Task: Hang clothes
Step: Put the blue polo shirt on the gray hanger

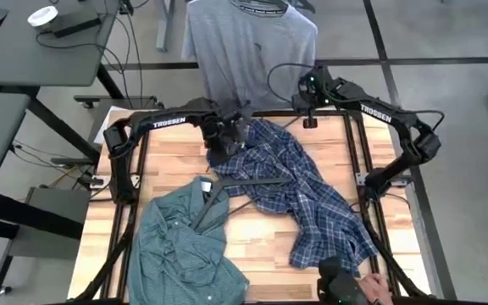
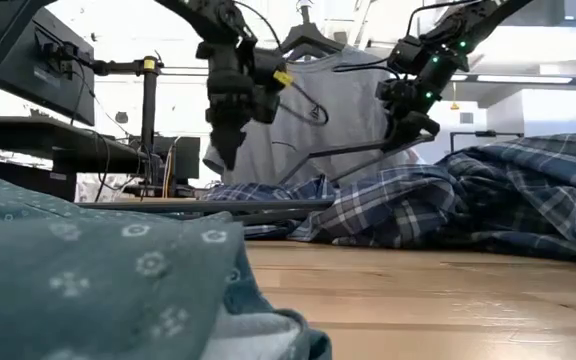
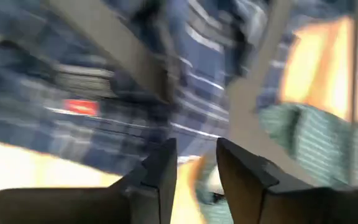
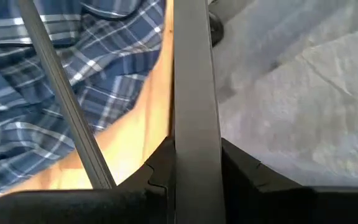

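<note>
Light wooden plank worktop [image 1: 265, 241] in a black metal frame, sitting on a grey concrete floor [image 1: 464, 34] with dark desks [image 1: 24, 51] off to the left. Blue-white plaid shirt [image 1: 299, 191] sprawls across the middle and right of the worktop, with a thin dark hanger [image 1: 240, 182] lying on its left edge. Green flower-print collared shirt [image 1: 180, 241] is crumpled at the near-left corner. Grey short-sleeve tee [image 1: 248, 42] hangs just beyond the far edge. Left end effector [image 3: 196, 171] hovers over the plaid collar, fingers parted and empty. Right end effector [image 4: 194, 168] at the far edge is clenched on a grey hanger bar [image 4: 191, 81]
</note>
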You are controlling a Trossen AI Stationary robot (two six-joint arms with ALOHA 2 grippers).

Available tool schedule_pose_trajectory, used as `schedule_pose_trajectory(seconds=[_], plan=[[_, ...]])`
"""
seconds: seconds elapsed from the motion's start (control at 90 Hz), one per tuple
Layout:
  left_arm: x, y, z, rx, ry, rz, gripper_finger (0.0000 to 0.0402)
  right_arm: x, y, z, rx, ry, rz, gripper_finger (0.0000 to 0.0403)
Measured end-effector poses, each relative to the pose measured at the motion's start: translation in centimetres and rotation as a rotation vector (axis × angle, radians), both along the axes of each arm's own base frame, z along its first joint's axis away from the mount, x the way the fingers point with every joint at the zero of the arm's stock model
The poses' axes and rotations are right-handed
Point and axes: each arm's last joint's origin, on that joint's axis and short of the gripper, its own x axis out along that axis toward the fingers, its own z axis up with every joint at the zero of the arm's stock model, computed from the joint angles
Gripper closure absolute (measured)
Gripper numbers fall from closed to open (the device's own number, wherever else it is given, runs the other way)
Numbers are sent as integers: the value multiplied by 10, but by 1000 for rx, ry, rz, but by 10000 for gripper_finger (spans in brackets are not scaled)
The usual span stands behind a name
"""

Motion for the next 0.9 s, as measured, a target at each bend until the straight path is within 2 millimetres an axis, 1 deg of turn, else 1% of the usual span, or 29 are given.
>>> schedule_pose_trajectory(seconds=[0.133, 0.2, 0.278, 0.4, 0.522, 0.644, 0.756, 0.9], plan=[[1, 1, -19, 35, -44, -42, 301, 0, -1, 0, -3, -4, -5, 335], [1, 3, -24, 88, -41, -40, 301, 0, 0, 0, -1, -3, -5, 335], [0, 4, -23, 135, -12, -51, 301, 0, 0, 0, 2, -5, -8, 335], [1, 5, -19, 148, -16, -71, 301, 0, 0, 0, 12, -13, -23, 335], [0, 7, -19, 157, -22, -92, 301, 0, 0, 0, 14, -14, -25, 335], [-3, 12, -19, 161, -22, -92, 301, 0, 0, 0, 20, -19, -32, 335], [-6, 15, -24, 138, -24, -106, 301, 0, 0, 0, 30, -30, -18, 335], [-12, 9, -41, 5, -58, -139, 302, 1, 0, 0, 31, -32, -15, 335]])
